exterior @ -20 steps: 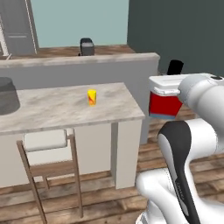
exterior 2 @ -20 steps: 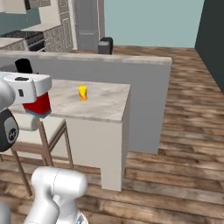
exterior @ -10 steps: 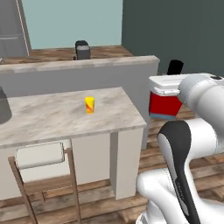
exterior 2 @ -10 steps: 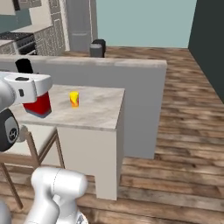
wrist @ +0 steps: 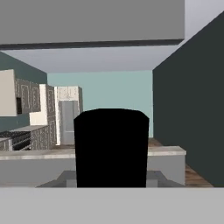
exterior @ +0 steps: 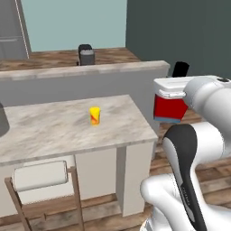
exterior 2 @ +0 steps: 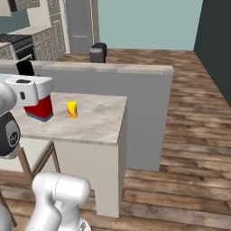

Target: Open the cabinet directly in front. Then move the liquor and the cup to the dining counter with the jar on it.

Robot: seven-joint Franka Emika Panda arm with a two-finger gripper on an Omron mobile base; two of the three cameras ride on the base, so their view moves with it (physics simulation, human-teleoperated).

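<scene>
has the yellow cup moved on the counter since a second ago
No. The cup stands at the same spot on the dining counter, equally far from its right end. The whole picture has shifted because the base drove, carrying the liquor in the gripper.

The tabletop (exterior: pixel 58 131) is a long slab of beige-grey marbled stone with a raised grey ledge (exterior: pixel 81 72) running along its far side. A small yellow cup (exterior: pixel 94 115) with a red-orange mark stands upright on it, toward the end nearer the robot and well back from the front edge. At the left border of the left base view a dark grey rounded shape (exterior: pixel 2 125) sits on the slab, cut off by the frame. The tabletop rests on pale panels that stand on the wooden plank floor (exterior 2: pixel 189 149).
</scene>
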